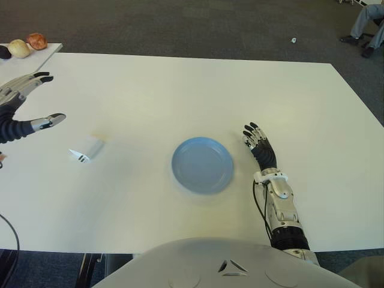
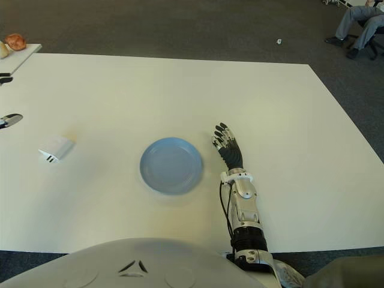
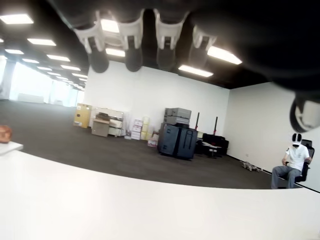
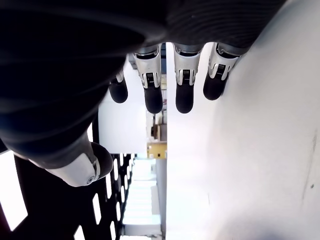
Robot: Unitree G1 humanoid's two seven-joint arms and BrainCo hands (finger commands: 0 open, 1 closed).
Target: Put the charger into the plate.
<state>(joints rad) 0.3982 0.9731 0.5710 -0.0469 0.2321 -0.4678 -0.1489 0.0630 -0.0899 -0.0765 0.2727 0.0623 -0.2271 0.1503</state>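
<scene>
My left hand (image 1: 24, 105) is up at the far left of the table (image 1: 180, 90), with the fingers (image 3: 132, 47) spread wide and the thumb held apart; it holds nothing. The charger (image 1: 87, 150), a small white block with its prongs pointing to my side, lies on the table just beyond and below my thumb, a little toward the middle. I do not touch it. The blue plate (image 1: 203, 165) is well apart from this hand, on the other side of the charger, near the centre. My right hand (image 1: 259, 144) hovers just beside the plate, on its right; the fingers are stretched out flat and it has nothing in it.

What can go wrong, in my judgement: the charger is small and low, so if I come down not exactly over it, my fingers may push it away on the smooth table instead of closing around it. The prongs can also make it turn in the grasp, and then it may slip out while I carry it to the plate. If I let it go too early or from too high, it could bounce off the shallow plate.

I cannot read any brand, label or writing on the charger or the plate.
</scene>
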